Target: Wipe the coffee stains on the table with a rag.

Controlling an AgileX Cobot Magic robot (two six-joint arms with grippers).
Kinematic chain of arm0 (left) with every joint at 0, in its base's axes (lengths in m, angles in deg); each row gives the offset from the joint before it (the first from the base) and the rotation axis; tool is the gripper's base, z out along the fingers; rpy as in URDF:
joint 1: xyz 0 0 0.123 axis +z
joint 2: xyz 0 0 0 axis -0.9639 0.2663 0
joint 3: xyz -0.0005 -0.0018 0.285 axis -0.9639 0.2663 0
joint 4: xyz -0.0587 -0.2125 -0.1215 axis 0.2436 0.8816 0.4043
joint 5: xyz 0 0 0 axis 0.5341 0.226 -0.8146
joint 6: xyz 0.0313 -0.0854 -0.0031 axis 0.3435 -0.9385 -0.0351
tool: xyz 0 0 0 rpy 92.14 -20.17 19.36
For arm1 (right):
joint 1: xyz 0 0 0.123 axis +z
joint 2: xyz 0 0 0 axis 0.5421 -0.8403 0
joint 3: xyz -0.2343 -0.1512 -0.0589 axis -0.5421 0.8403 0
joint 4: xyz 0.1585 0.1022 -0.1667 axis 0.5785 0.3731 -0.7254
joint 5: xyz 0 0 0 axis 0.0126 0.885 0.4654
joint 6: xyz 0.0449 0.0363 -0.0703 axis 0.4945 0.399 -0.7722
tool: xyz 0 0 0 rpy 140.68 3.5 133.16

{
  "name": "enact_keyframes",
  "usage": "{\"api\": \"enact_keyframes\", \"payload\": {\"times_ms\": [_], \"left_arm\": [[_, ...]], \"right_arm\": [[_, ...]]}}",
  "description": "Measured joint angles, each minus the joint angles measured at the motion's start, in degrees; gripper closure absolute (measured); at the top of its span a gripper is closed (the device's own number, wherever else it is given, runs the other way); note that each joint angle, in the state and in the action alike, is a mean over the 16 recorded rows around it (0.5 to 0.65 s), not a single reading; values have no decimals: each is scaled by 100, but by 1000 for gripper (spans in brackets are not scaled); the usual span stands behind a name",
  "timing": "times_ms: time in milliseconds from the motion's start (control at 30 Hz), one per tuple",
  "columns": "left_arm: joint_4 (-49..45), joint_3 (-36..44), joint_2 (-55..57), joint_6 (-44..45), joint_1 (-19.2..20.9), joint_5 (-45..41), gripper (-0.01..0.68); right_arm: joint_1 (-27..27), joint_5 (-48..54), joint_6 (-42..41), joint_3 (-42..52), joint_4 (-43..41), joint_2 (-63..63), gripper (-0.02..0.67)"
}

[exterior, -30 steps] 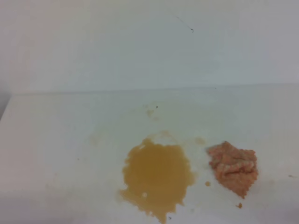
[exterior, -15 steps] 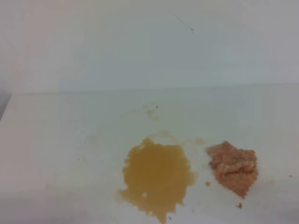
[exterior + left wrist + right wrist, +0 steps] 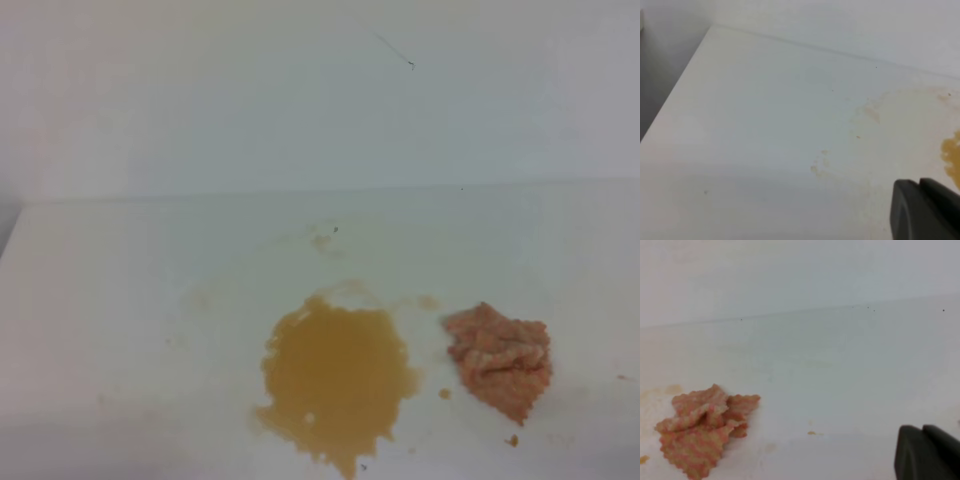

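Coffee stains (image 3: 335,385) pool mid-surface (image 3: 120,300), crumpled rag (image 3: 498,358) just right; my right fingers (image 3: 927,452) are clenched empty, left fingers' (image 3: 925,210) state I cannot tell; unopened, they might shove the rag away.

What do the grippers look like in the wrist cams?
Little shows. The left gripper appears only as a dark grey-black, matte, blocky shape with rounded corners and a vertical seam, at the lower right corner of the left wrist view. The right gripper looks the same in its view. No cables, markings or arms are visible, and neither appears in the high view.
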State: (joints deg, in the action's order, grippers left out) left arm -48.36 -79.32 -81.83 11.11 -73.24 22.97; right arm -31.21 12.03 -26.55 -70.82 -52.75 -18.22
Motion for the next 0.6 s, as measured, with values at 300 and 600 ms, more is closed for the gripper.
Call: {"api": "enact_keyframes", "payload": {"times_ms": [300, 600], "left_arm": [[0, 0, 0, 0, 0, 0, 675], [0, 0, 0, 0, 0, 0, 675]], "right_arm": [[0, 0, -13, -13, -247, 0, 652], [0, 63, -98, -25, -830, 0, 652]]}}
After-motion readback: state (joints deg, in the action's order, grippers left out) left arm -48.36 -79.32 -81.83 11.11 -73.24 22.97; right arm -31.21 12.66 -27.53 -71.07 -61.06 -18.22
